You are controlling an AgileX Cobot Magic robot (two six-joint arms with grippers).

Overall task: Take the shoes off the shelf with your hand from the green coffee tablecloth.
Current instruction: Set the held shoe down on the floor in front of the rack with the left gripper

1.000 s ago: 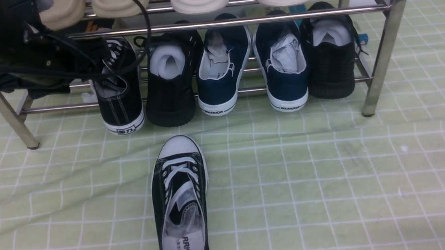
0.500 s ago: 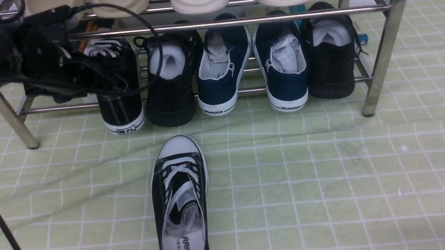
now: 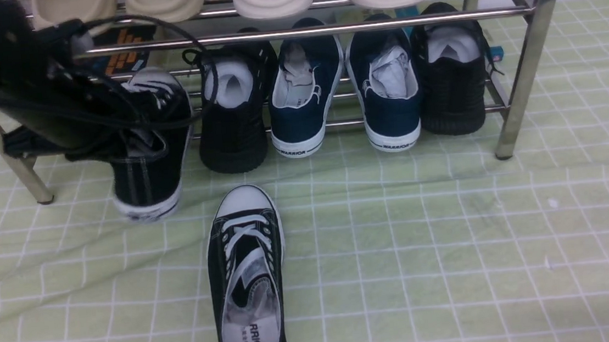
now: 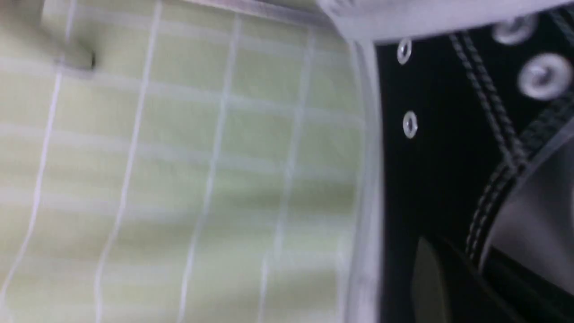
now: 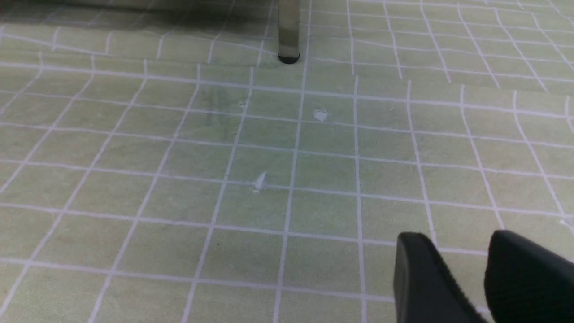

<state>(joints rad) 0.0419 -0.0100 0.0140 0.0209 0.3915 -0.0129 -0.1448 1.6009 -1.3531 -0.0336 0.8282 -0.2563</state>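
left tool: the left tool [image 4: 453,253] is clenched on the collar wall of the rear black canvas sneaker [image 3: 148,179], one finger inside the opening and one outside, as the left wrist view shows.
sneaker from tool: in the grip, on the collar's left side; the heel comes out toward the robot and the toe lies beyond, into the chrome shoe rack [image 3: 325,30].
nearer arm: left, by far.
rear sneaker, place: left end of the rack's lower tier, heel sticking out in front, over the green gridded tablecloth [image 3: 427,248]. contact with the tubes: cannot tell.
rear sneaker, long axis: roughly front to back; toe away from the robot, heel toward it and swung slightly left.
front sneaker, place: the front black canvas sneaker [image 3: 248,286] lies on the cloth, nearer the robot and to the right of the held one, the two apart.
front sneaker, long axis: nearly front to back, toe toward the rack.
right tool: the right tool [image 5: 453,242] is over the cloth, fingers parted, grasping nothing.
step in hand, judged: drawing the second shoe of the pair off the rack.
next move, judged: bring it clear toward the robot, keep the toe pointing away, and lower it on the right of its mate.
risk, judged: the toe could catch a tube, or the one-sided grip could let the shoe twist.
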